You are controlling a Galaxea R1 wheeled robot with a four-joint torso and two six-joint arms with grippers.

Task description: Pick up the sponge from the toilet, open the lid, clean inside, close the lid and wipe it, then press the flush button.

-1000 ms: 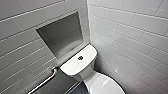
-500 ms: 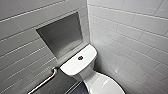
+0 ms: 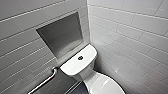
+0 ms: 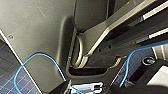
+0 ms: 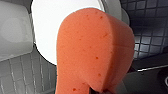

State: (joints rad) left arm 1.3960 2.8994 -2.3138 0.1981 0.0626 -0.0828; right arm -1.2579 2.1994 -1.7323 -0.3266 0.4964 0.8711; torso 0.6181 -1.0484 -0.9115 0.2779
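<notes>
**Orange sponge gripped, lid down**

Right gripper [image 5: 98, 90] reads as pinched on the sponge [image 5: 95, 50]. The block bulges out ahead of the wrist, bowed as if squeezed at its base. Pads are hidden behind the foam.

Just beyond the sponge is the lid [image 5: 47, 27], down flat on the toilet [image 3: 86, 72]. The tank [image 3: 75, 65] is past that, with the flush button [image 3: 80, 58] mid tank top. Dark floor tile [image 5: 147, 30] is off to the tool's other side.

My read: the step in hand is wiping the lid. To do it well:
- Hold the squeeze firm so the foam doesn't slip.
- Wipe the lid to its front lip, not just the glossy crown.
- Sweep the sponge back toward the tank, no slamming.
- Mind a sponge corner snagging under the rim.

Writing: no brand, label or text readable anywhere.
</notes>
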